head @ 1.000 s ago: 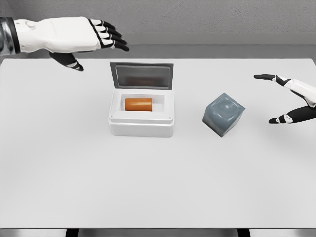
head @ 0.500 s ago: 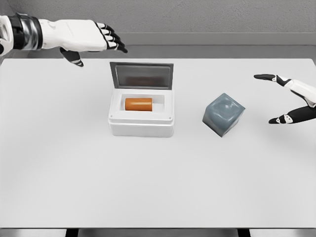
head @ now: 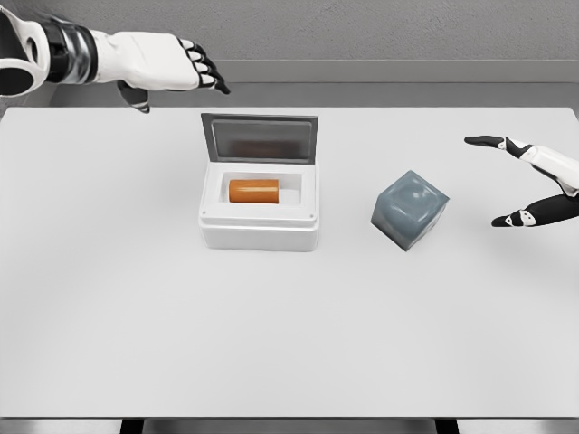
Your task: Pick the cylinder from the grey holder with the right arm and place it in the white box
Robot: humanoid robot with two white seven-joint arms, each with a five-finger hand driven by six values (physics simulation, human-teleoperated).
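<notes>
**Cylinder lying in the white box; both hands empty**

Position: the orange cylinder lies on its side inside the white box, long axis running left to right, close to the front wall of the cavity and left of its middle. The box lid stands open behind it. The grey holder sits on the table to the right of the box, apart from it, tilted on an edge; nothing shows in it. Judged from this layout, the placement looks done.

Handling (judgement): the cylinder reads as a short rigid solid with a smooth, evenly shaded surface, so probably light and stiff, not fragile, and likely to roll or slip if pinched near an end. Best hold would be across the curved side at mid-length, thumb opposing the fingers, coming from above because the box walls block a side approach.

Hands: the right hand hovers at the right edge, well apart from the holder, thumb and fingers spread with nothing between them. The left hand hangs above the far left of the table, fingers extended and loose, holding nothing.

Change against the earlier frames: the left arm has come further into view from the upper left, the hand still about as near the box. The right hand, cylinder, box and holder show no shift.
</notes>
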